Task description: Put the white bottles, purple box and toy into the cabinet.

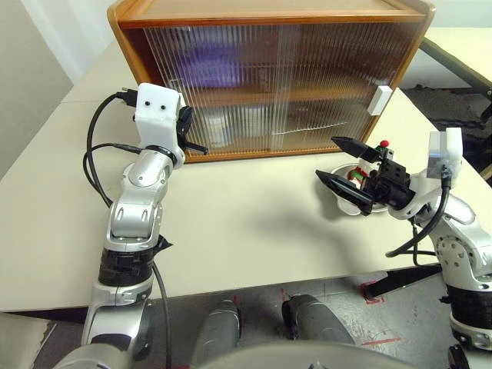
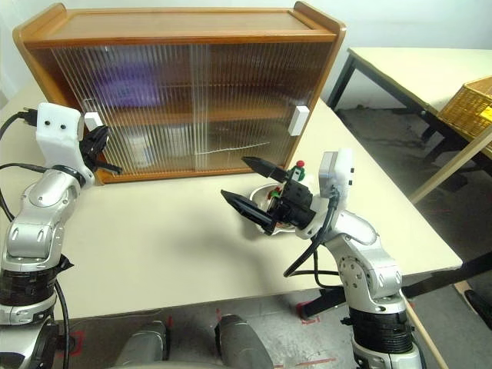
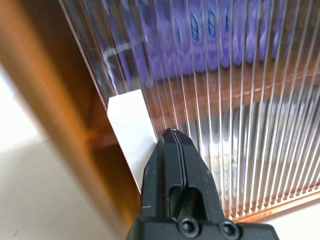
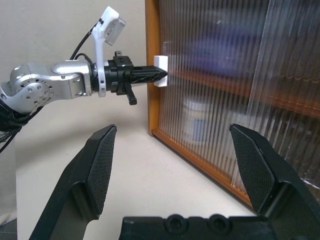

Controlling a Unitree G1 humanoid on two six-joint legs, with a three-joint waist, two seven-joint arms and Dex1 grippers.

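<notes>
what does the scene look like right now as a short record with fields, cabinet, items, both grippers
cabinet: large wooden cabinet with ribbed translucent sliding doors, both shut
upper shelf: lilac-purple tissue box seen blurred behind the door
lower shelf: squat white jar with blue label behind the door
toy: small white plush bear with red pompom hat lying in a shiny metal dish on the table, not yet in the cabinet
left gripper: shut, tip at the left door's white handle
right gripper: open, empty, over the dish

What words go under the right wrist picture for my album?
Open right gripper faces the cabinet while the shut left gripper touches its white handle.
</notes>
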